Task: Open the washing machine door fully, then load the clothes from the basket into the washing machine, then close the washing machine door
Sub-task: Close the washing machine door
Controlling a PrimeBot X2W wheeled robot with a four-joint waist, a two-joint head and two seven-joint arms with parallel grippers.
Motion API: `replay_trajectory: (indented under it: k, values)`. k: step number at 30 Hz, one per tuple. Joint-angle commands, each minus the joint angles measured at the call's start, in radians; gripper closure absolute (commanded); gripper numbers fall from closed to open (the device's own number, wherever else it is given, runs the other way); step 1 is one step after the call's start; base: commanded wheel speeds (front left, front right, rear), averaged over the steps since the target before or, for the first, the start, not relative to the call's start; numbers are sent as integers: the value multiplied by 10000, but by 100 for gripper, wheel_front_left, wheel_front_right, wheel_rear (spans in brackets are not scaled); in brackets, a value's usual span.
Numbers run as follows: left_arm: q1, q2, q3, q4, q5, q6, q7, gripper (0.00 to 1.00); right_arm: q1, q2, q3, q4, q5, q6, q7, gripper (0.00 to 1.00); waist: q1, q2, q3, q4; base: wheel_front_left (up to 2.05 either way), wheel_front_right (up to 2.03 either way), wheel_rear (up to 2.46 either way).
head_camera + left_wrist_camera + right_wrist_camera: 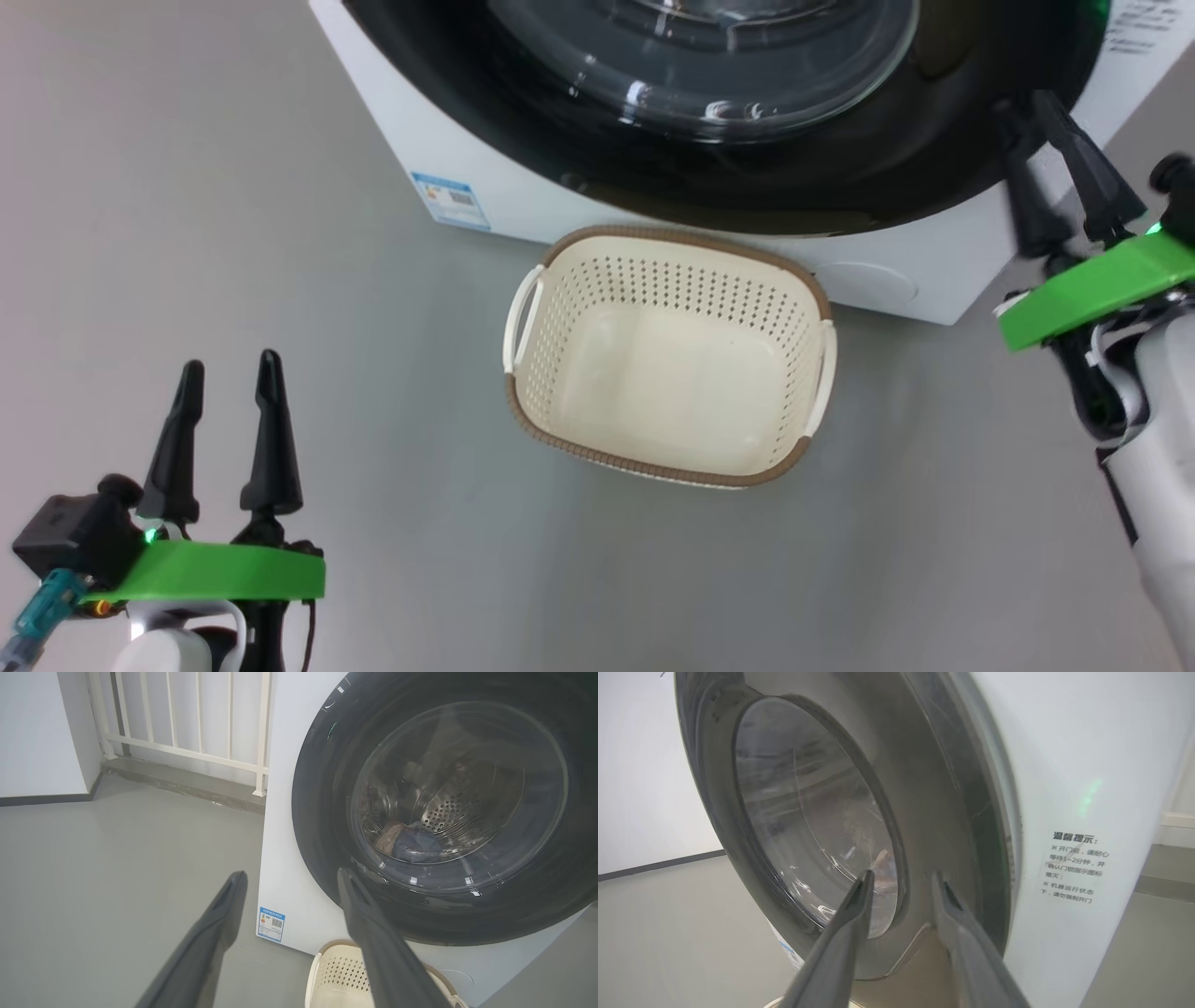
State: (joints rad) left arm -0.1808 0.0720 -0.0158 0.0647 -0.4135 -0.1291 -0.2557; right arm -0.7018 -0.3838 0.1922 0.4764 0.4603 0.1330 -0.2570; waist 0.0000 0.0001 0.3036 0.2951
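Note:
The washing machine (523,201) stands ahead, its round black door (840,168) closed flat against the white front. Through the door glass (460,793) the clothes (413,844) lie as a bluish and tan heap low in the steel drum. The cream basket (653,231) sits on the floor just in front of the machine, with nothing in it. My right gripper (1024,105) hovers at the door's right edge (934,788), fingers apart and holding nothing. My left gripper (231,364) stands open at the lower left, far from the basket, its fingers pointing at the machine (285,812).
Grey floor (233,233) spreads left of the machine and around the basket. A white railing (187,718) on a low kerb runs behind the machine's left side. A blue label (451,199) sits at the machine's lower corner, and a printed notice (1076,868) on its front panel.

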Motion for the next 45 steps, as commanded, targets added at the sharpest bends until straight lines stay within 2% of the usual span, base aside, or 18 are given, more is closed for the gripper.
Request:
replay_trajectory:
  k: [1,12,27,34,45]
  values:
    - [90,330,314,-175,46,-15,-61,0,307,96,178,-368,-61,-23,-48,0,0,-1,-416,-364,0,0,0]
    - [458,506,249,53,62,-15,-61,0,1928,648,100,-1390,83,-23,-48,0,0,-1,-1637,-1561,0,0,0]
    - [1025,480,352,184,64,-15,-61,0,3404,1029,358,-2256,164,-23,-48,0,0,-1,-2475,-3130,0,0,0]
    - [1283,406,376,143,-109,-15,-61,0,4066,1085,259,-2561,84,-23,-48,0,0,-1,-2699,-3540,0,0,0]
    - [1546,384,314,89,-336,-15,-61,0,4686,1239,-110,-2770,-45,-23,-48,0,0,-1,-2882,-3662,0,0,0]
